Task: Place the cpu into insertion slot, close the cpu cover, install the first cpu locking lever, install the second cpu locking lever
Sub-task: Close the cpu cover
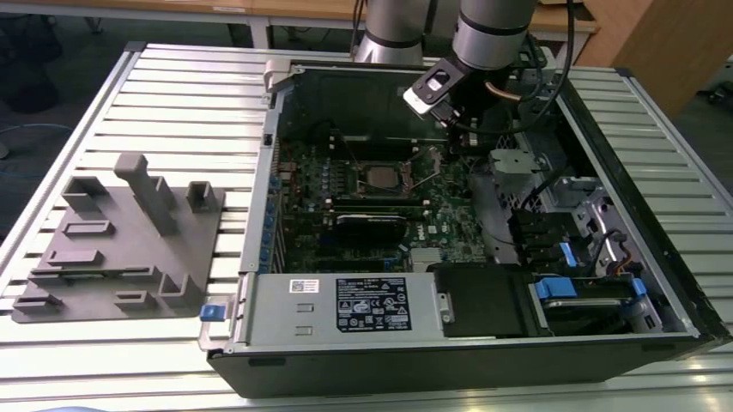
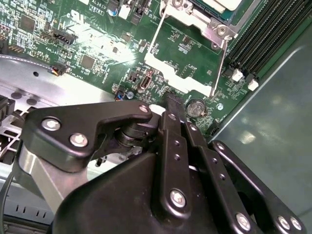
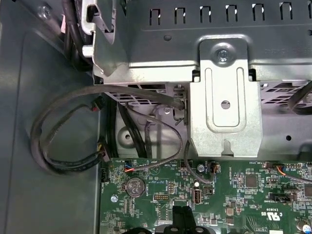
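We judge the cpu (image 1: 382, 178) light, stiff and fragile on its underside, best taken by its edges. It seems to lie already in the insertion slot (image 1: 384, 191), mid-motherboard. The cpu cover (image 2: 185, 80) is thin springy metal, best pushed at its free edge. Our gripper (image 2: 171, 100) hangs just beyond the slot, toward the exterior view's right and far side, fingers closed on nothing. The second wrist view gives us the cover swung open; the first wrist view gives a metal bracket (image 3: 224, 105) and cables (image 3: 63, 141) instead.
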Robot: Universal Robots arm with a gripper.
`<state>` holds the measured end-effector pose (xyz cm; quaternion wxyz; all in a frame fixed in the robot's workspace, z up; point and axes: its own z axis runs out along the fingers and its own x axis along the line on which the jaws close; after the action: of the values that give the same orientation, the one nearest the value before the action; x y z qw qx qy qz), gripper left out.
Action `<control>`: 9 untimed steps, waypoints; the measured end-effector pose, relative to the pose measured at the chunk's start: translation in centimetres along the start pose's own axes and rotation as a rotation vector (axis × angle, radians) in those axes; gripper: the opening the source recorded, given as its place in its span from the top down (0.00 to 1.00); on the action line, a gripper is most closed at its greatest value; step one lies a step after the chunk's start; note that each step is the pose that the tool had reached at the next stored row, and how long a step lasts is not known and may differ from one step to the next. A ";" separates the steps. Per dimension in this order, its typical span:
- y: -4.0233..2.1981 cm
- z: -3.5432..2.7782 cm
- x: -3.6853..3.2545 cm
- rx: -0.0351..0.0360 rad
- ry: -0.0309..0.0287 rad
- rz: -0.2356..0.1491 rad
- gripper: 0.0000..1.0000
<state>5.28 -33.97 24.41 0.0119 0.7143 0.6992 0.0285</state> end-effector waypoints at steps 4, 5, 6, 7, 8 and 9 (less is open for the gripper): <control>0.00 0.02 0.00 -0.0001 0.0002 0.000 0.89; 0.00 0.02 0.00 -0.0001 0.0002 0.000 0.89; 0.00 0.02 0.00 0.0000 0.0002 0.000 0.89; 0.00 0.03 0.00 0.0018 0.0003 0.000 0.89; 0.00 0.04 0.00 0.0065 0.0003 0.000 0.89; 0.00 0.03 0.00 0.0082 0.0002 0.000 0.89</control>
<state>5.28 -33.96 24.37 0.0089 0.7144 0.6992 0.0257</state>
